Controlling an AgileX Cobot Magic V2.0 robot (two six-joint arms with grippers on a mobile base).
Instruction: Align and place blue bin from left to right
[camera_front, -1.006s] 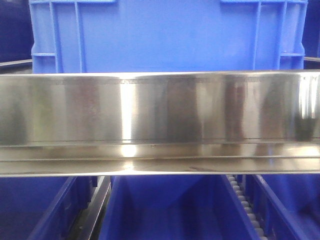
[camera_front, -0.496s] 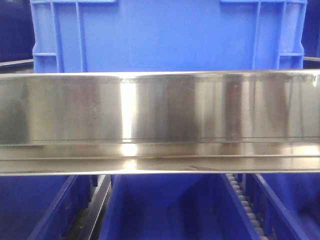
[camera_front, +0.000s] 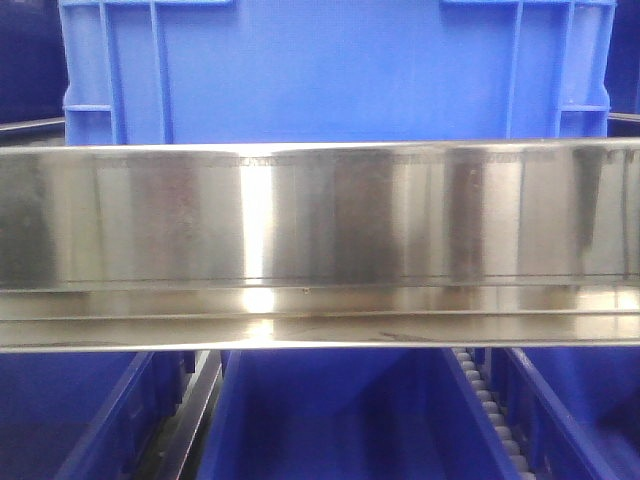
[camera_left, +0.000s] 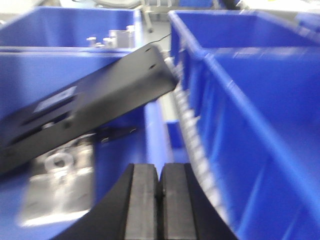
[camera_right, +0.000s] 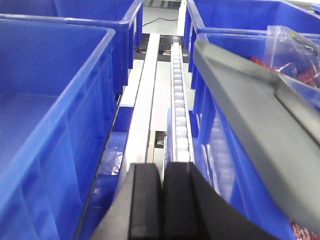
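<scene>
My left claw (camera_left: 160, 187) and right claw (camera_right: 162, 192) are both pinched together on nothing, each low in a gap between bins. The blue bin (camera_front: 330, 70) sits square behind the steel rail (camera_front: 320, 230). I'd push its walls evenly and slide slowly, parallel to the roller track (camera_right: 179, 100).

A polished steel beam (camera_front: 320, 245) catches a bright glare, and a white roller track (camera_right: 180, 110) runs alongside.

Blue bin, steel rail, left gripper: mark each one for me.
blue bin (camera_front: 330, 70): front view, flat front wall.
steel rail (camera_front: 320, 220): front view, broad shiny face.
left gripper (camera_left: 160, 180): left wrist view, seam between the closed pads.
</scene>
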